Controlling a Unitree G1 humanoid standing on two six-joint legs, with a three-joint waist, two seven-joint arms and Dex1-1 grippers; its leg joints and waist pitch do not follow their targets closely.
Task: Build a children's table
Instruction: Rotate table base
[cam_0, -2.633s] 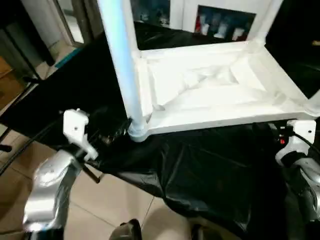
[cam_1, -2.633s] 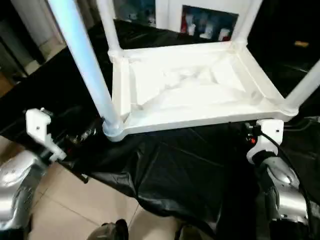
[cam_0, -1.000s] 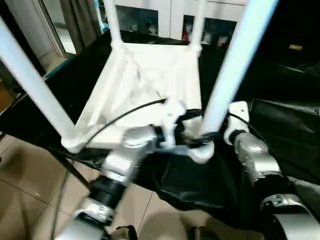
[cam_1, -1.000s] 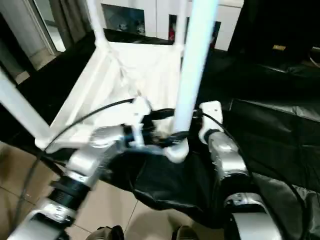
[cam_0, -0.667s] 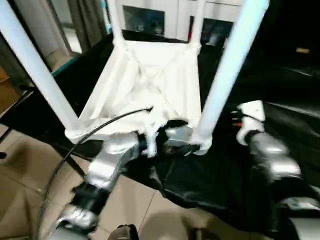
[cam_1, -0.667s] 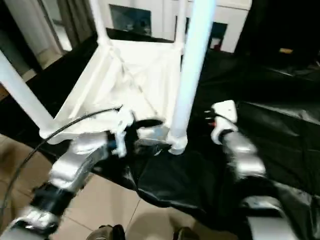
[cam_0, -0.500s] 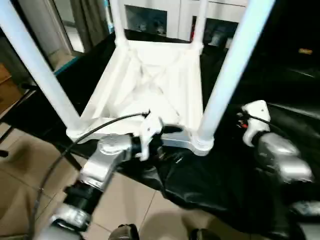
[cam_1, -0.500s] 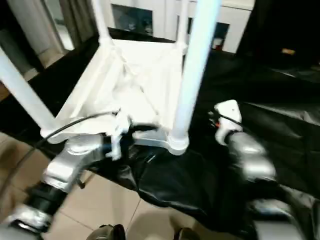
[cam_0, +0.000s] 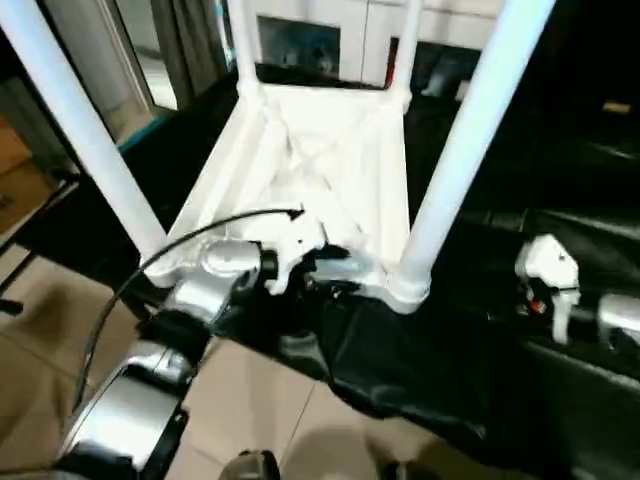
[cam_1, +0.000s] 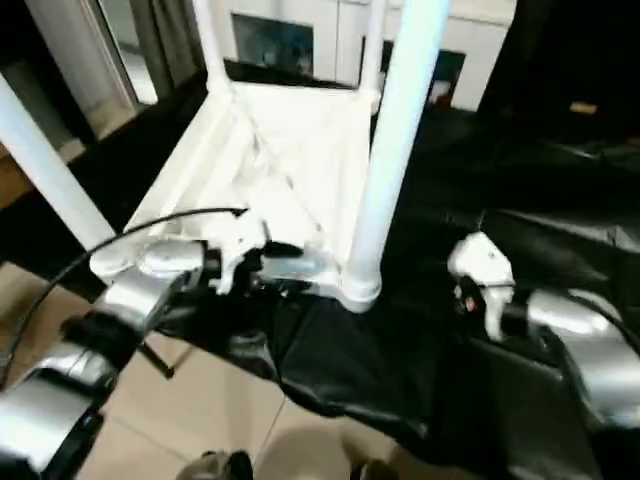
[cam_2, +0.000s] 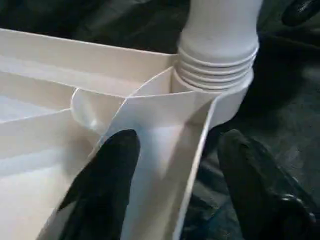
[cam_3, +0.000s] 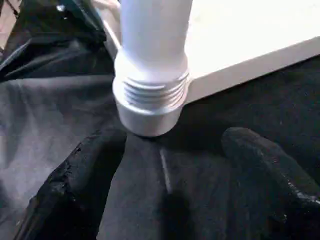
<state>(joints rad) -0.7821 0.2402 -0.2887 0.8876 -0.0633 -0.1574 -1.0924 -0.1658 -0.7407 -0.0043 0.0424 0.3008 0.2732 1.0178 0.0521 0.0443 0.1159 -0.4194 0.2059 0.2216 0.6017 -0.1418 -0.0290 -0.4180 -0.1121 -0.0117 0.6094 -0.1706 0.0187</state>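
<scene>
White plastic is seen across the middle of the head views: the children's table (cam_0: 320, 170) lies upside down, its ribbed underside facing up, on a worktop (cam_0: 480, 330) draped in crumpled black sheeting. Four round white legs (cam_0: 470, 140) rise from the corner sockets and run out of the top of the frame; two stand large in the foreground, at left and right of centre, and two thinner ones stand at the far end. Behind the far end, at the top of the frame, a white cabinet (cam_0: 340, 30) with glass doors is seen. A tiled floor (cam_0: 250, 400) is visible at the lower left, below the edge of the black sheeting.

At the lower left of the head view the silver left forearm reaches in, and the left claw (cam_0: 325, 268) is placed at the near rim of the tabletop, just beside the socket of the near right leg. In the left wrist view its two black fingers (cam_2: 107, 180) are seen straddling the rim wall, one inside the ribbing and one outside; whether they press on the plastic cannot be told.

At the right of the head view the right claw (cam_1: 480, 275) is held apart from the table, over the black sheeting. In the right wrist view its fingers (cam_3: 85, 175) are spread wide with nothing between them, and the ringed base of the near leg (cam_3: 150, 100) lies ahead of them.
</scene>
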